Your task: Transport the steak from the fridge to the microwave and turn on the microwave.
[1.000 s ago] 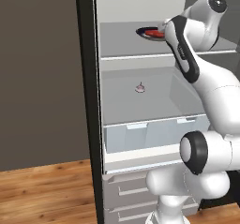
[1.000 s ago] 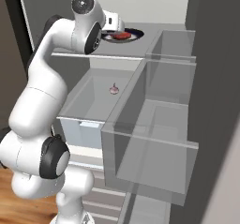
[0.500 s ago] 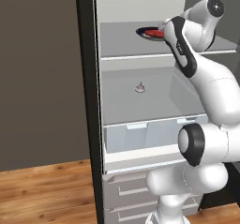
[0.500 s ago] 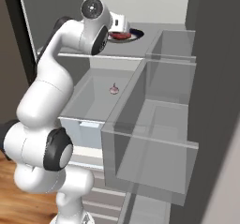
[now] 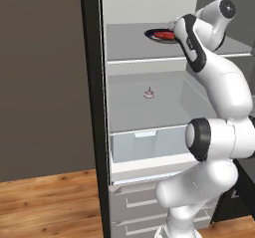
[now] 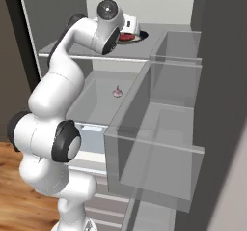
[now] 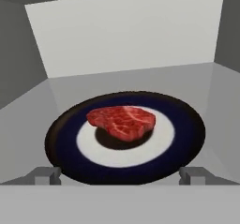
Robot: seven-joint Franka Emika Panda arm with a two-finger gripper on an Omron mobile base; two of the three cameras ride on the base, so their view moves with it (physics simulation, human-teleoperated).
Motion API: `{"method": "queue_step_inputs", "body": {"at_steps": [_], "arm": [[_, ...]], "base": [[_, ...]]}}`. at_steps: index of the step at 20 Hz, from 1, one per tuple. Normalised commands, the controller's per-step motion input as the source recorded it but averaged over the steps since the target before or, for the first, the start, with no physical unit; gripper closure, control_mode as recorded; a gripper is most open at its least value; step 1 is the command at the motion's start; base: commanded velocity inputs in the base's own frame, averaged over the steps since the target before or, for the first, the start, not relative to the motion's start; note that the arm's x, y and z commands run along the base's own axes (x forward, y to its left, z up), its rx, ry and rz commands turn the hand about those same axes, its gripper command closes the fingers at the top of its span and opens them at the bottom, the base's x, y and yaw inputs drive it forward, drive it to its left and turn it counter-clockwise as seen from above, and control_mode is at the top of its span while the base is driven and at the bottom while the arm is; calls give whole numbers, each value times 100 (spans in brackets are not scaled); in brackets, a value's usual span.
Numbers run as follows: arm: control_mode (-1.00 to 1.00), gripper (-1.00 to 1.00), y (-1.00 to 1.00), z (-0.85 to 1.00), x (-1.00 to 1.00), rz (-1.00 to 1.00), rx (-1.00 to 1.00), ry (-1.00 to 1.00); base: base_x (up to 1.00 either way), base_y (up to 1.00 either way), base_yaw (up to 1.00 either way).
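One step nearer: edged toward steak point(image 7: 122, 121) on dark plate point(image 7: 190, 138), just ahead of jaws held wide apart; nothing gripped.

No text, label, brand, number or sign can be read anywhere in these views.
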Motion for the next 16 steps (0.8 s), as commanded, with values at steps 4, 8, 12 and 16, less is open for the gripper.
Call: {"method": "queue_step_inputs", "body": {"at_steps": [4,8,12,16], "arm": [[-100,-100,-8,0,26,0,0,2],[-100,-100,-2,-2,21,4,0,0],[-100,-100,0,-8,19,12,0,0],[-100,-100,-2,-15,12,19,0,3]], "base": [[0,0,0],[0,0,0],[0,0,0],[0,0,0]]}}
